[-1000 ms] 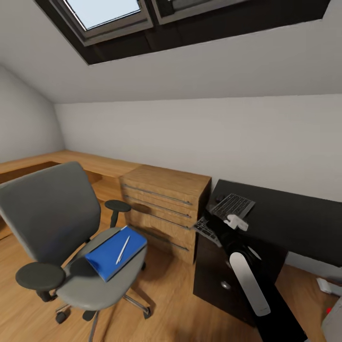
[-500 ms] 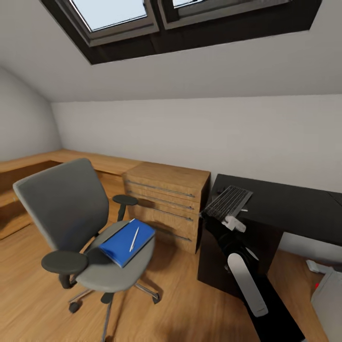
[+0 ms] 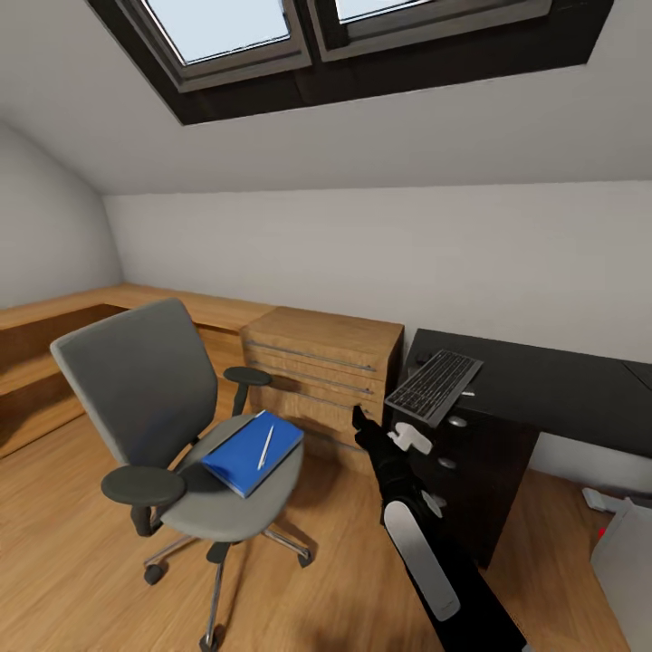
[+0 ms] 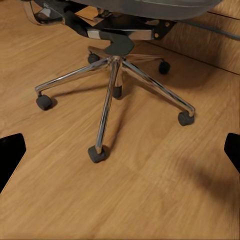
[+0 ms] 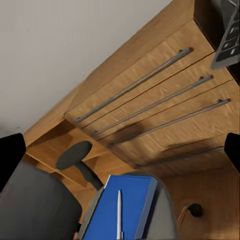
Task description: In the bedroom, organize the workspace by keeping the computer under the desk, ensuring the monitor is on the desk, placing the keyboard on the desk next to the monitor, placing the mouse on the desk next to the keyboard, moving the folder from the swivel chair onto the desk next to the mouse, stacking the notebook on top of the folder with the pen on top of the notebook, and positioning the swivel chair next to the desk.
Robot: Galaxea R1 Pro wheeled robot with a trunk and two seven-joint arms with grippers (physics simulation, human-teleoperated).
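We take the folder (image 3: 252,453) as the next item: it lies flat on the seat of the swivel chair (image 3: 145,389), to the left of and below our right tool (image 3: 409,440), long axis running from the seat's front edge toward the wood chest of drawers (image 3: 321,380). The right arm appears nearer; its tool points at the chest with the folder (image 5: 122,210) just under its line. Right tool state: fingers apart, holding nothing. Left tool (image 4: 120,150): fingers likewise apart, over bare floor near the chair's chrome base. Counts: one folder, one pen (image 3: 266,446) lying lengthwise on it, one keyboard (image 3: 435,386) on the black counter (image 3: 543,394), overhanging the corner. Notebook not identified.
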